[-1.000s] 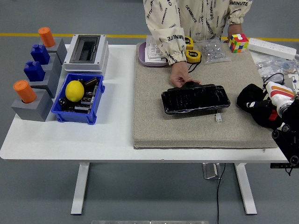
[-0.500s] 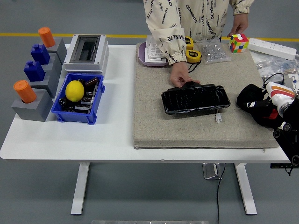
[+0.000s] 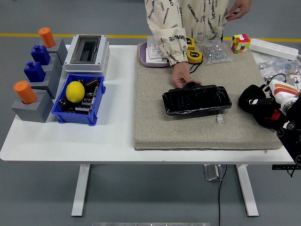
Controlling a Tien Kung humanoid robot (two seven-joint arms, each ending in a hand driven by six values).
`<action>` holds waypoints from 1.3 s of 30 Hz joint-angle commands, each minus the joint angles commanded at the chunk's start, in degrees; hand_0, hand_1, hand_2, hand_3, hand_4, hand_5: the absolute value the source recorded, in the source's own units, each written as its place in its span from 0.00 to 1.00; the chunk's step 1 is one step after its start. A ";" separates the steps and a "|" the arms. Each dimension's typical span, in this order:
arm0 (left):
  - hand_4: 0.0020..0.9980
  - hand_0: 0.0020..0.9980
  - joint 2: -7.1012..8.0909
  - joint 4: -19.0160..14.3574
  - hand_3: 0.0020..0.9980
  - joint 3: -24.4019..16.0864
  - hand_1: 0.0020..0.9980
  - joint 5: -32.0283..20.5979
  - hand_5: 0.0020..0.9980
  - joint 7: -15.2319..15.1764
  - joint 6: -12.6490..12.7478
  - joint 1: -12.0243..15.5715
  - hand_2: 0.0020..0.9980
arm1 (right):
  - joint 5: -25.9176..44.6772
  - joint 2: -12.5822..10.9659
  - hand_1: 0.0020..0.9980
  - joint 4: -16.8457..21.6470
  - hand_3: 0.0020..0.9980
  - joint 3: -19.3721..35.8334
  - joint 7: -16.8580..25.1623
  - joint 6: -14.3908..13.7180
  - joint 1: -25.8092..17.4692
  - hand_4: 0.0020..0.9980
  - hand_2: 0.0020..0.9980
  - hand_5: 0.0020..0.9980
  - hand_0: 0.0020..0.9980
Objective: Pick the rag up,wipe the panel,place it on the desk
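Item: panel (image 3: 197, 100), black and glossy, lying flat near the middle of the grey mat (image 3: 155, 127); taken here as the landmark.

Item: rag (image 3: 254, 104), black, bunched, lying to the right of the panel, well apart from it, at the mat's right edge.

Item: right hand (image 3: 269, 114), reaching in from the right and sitting on the rag's right side, touching it. The fingers are dark against dark cloth; whether they are closing on the rag, opening from it or merely resting on it cannot be told.

Item: left arm, not appearing in view.

Item: person's hand (image 3: 182, 76), pressing down at the panel's far edge, apparently steadying it. The other hand (image 3: 237, 9) is being held up, far behind the panel.

Item: blue bin (image 3: 79, 117) holding a yellow lemon (image 3: 75, 91), far to the left of the panel, off the mat.

Item: colour cube (image 3: 240, 43), behind and right of the panel.

Step in hand, judged: the right hand's work at the rag, whether grasp or release left open; the rag is not visibly lifted.

Next move, judged: left open too, since it depends on whether the rag is being grasped or released.
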 joint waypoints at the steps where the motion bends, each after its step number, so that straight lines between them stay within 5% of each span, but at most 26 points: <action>1: 0.60 0.65 -0.01 0.00 0.57 -0.04 0.70 0.02 0.48 0.02 0.00 0.02 0.74 | -0.02 -0.15 0.61 0.33 0.70 0.08 -0.12 0.06 -0.05 1.00 0.70 0.58 0.66; 14: 0.60 0.65 0.03 0.00 0.57 0.35 0.70 -0.13 0.48 -0.13 -0.01 0.15 0.74 | -0.21 -1.45 0.61 3.42 0.71 0.39 -1.16 0.47 -0.07 1.00 0.71 0.61 0.66; 22: 0.60 0.65 0.11 0.00 0.57 0.14 0.70 0.31 0.48 0.14 0.01 0.26 0.74 | 0.36 -3.29 0.62 9.73 0.71 3.82 -1.94 -1.02 -1.55 1.00 0.71 0.61 0.66; 33: 0.60 0.65 0.03 0.00 0.57 0.28 0.70 0.22 0.48 0.06 -0.04 0.24 0.74 | 1.44 -6.77 0.61 15.42 0.71 8.08 0.48 -4.77 -5.16 1.00 0.70 0.61 0.65; 39: 0.60 0.65 -0.11 0.00 0.57 0.25 0.70 0.18 0.48 -0.02 -0.06 -0.03 0.74 | 6.83 -6.73 0.61 17.43 0.70 10.35 4.59 -9.96 -6.92 1.00 0.70 0.62 0.65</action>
